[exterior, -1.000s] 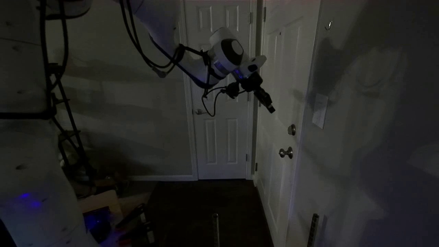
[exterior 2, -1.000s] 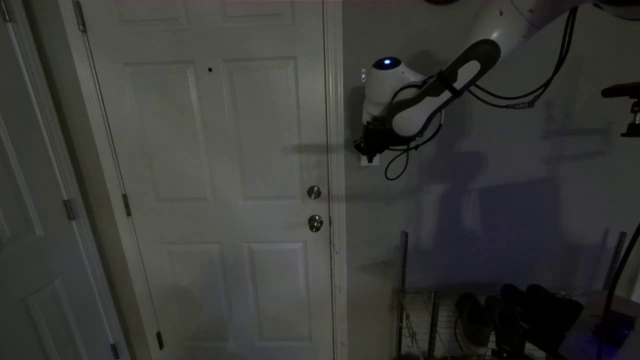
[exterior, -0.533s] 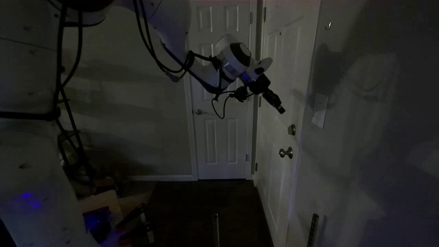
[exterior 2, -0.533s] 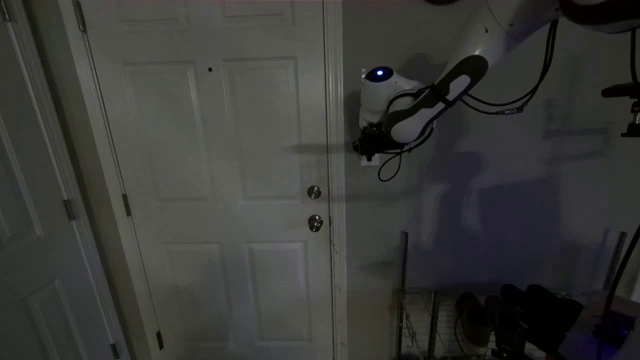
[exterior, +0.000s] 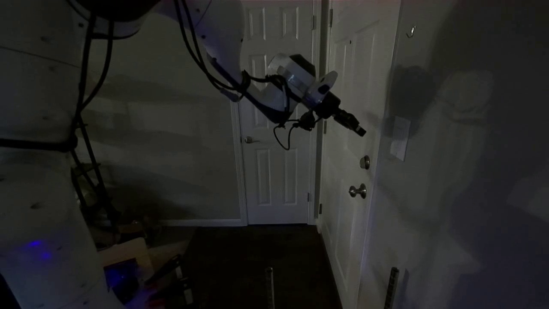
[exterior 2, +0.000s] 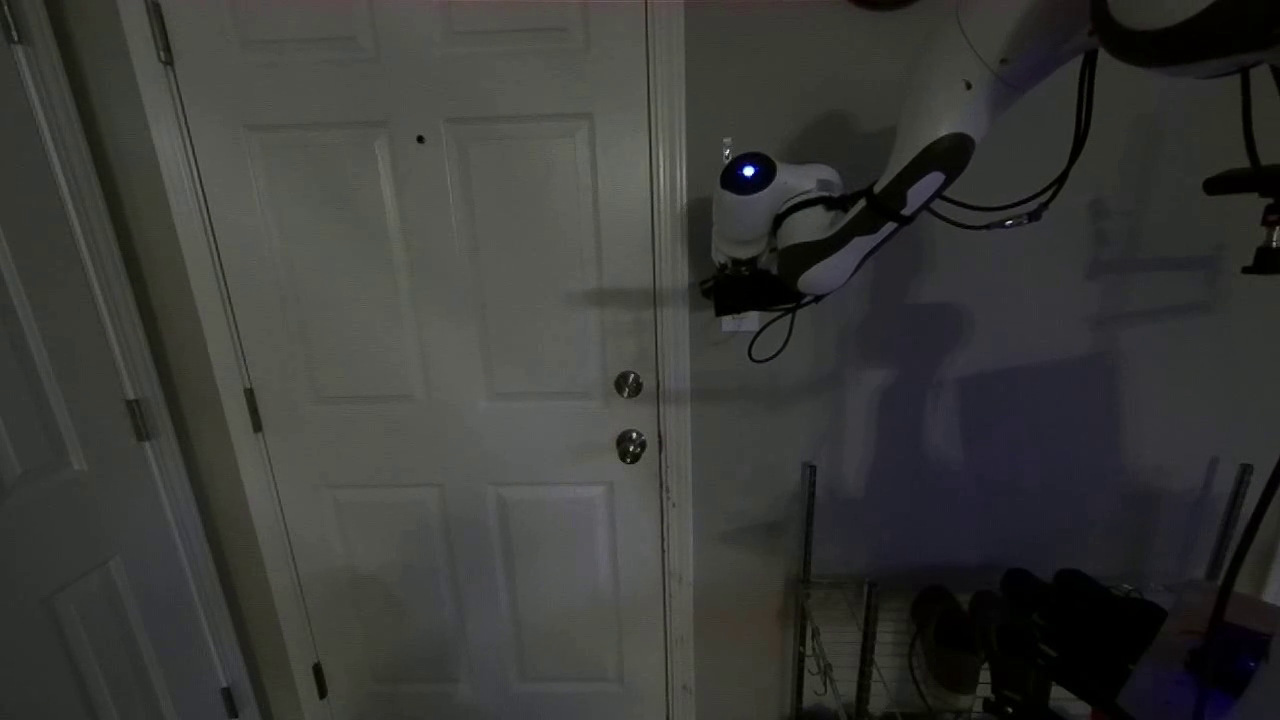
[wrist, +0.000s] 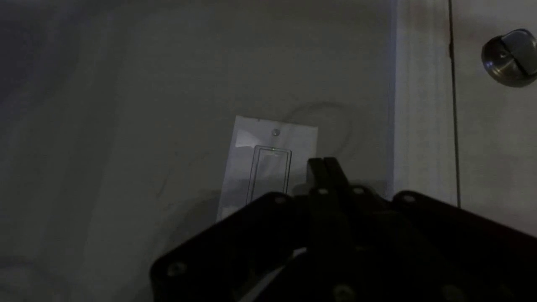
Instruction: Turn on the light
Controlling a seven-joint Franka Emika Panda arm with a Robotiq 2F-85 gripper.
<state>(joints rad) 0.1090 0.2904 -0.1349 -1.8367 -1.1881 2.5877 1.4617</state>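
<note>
The light switch is a pale upright rectangular wall plate (wrist: 300,142) with a framed flat paddle (wrist: 270,170) in its middle. It also shows in both exterior views (exterior: 400,138) (exterior 2: 740,323). In the wrist view its lower part is hidden behind my gripper (wrist: 322,160). The gripper is shut with its fingertips together and nothing between them. In the wrist view the fingertips overlap the plate's right edge, to the right of the paddle. In an exterior view the gripper (exterior: 361,131) stands a gap short of the plate. No lamp is in view and the room is dark.
A white door (exterior 2: 520,440) with its frame stands beside the plate, with a deadbolt (exterior 2: 628,384) and a round knob (exterior 2: 630,446). A small hook (exterior: 411,31) is on the wall above the plate. A wire rack (exterior 2: 840,600) with shoes stands below.
The arm has moved toward the wall with the plate. In an exterior view the gripper has shifted right and now points less steeply down. The gripper still looks shut.
</note>
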